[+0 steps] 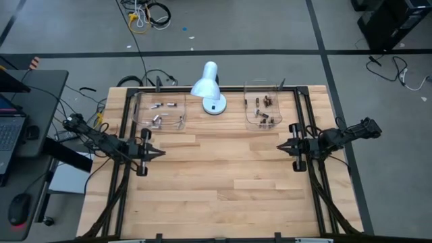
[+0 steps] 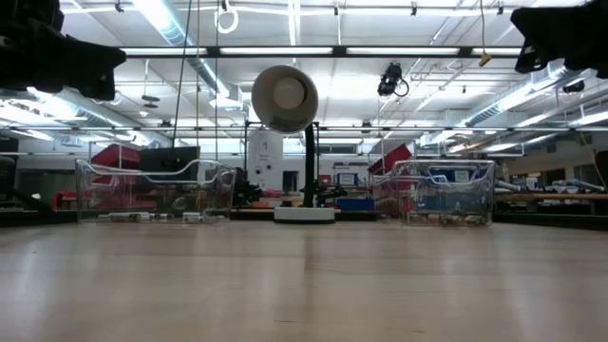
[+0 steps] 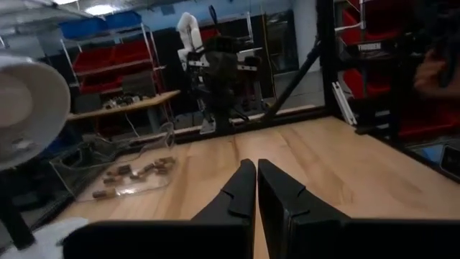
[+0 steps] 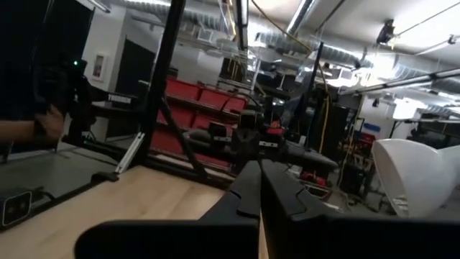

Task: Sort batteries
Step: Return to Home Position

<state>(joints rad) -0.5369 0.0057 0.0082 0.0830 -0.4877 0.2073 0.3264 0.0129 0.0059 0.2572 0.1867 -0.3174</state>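
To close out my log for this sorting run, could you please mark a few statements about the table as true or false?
The white desk lamp stands between the left tray and the right tray. True.
The silver batteries lie in the left tray, the brown batteries in the right tray. True.
Some batteries lie loose on the bare table. False: all visible ones lie inside the trays.
The right gripper reaches into the right tray. False: it hangs over the bare table, apart from that tray.
The left gripper has its fingers shut and empty. True.
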